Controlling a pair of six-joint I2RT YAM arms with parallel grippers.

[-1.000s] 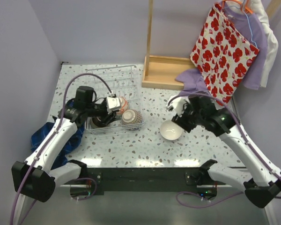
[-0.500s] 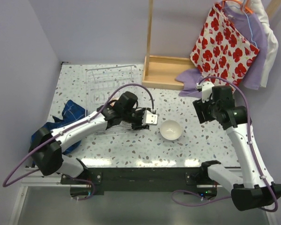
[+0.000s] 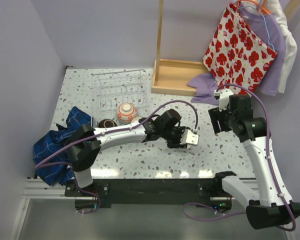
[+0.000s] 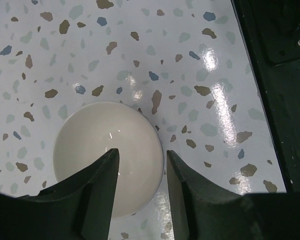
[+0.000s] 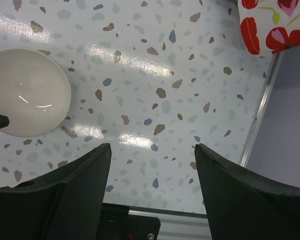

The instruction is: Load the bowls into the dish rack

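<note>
At the near part of the speckled tabletop [image 3: 140, 155], the left hand [image 4: 140, 156] is seen reached far across to the right, above the white bowl [image 4: 90, 145]. The bowl is stood upright on the tabletop, well apart from the dish rack [image 3: 110, 85]. The left hand is released: its fingers [image 4: 97, 185] are held apart, one over the bowl's inside and the other just outside the rim, so that the right side of the rim is straddled. Whether the rim is touched cannot be told. A crumpled blue cloth [image 3: 60, 140] is seen at the left edge.

To the right, the right hand [image 5: 152, 150] is raised over bare tabletop, released, with its fingers spread wide and nothing between them.

Farther back on the left, the clear dish rack is set, and a red-and-orange patterned bowl [image 3: 126, 112] and a brown bowl [image 3: 107, 123] are held at its near end. To the right of it, a wooden box [image 3: 177, 75], a purple cloth [image 3: 205, 90] and a hanging red-flowered bag [image 3: 237, 50] are seen.
</note>
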